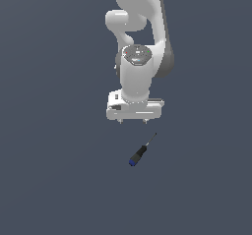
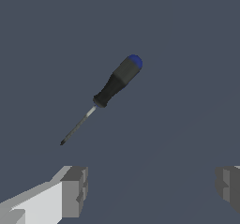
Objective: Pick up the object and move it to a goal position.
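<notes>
My gripper [image 1: 133, 121] hangs with its jaws spread wide and nothing between them; in the wrist view the two grey fingertips [image 2: 74, 190] sit far apart at the frame's lower corners. The screwdriver [image 1: 140, 152] lies flat just below centre in the exterior view, near the gripper but untouched, blue butt toward lower left. I see only a plain, uniform dark grey-blue worktop [image 1: 44, 180] filling both frames.
</notes>
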{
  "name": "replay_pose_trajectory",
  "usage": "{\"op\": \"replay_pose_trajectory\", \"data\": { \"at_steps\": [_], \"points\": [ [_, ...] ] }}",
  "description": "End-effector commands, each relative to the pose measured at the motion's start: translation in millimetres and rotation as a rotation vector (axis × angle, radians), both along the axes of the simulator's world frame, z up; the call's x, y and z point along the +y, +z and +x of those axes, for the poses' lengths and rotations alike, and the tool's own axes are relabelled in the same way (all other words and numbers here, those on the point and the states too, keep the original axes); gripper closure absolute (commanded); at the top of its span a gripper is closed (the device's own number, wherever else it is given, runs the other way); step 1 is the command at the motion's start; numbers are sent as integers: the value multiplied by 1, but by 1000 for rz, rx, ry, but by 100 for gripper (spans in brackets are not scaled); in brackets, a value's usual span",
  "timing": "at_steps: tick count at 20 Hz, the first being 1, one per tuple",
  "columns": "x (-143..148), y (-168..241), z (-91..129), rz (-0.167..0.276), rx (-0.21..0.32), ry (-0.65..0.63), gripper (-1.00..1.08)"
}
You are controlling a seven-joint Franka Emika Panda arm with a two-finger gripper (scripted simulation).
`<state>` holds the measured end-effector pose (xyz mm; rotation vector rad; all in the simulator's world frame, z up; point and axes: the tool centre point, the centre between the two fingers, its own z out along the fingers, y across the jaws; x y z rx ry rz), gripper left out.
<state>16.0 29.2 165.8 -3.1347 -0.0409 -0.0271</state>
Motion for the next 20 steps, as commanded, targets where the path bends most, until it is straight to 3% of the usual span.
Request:
{"op": "replay_pose_trajectory", "data": {
  "at_steps": [1,20],
  "points": [
    [2,-3,2,1,1,-26,-92],
    [34,-57,34,8,16,-434,-92]
  ]
}}
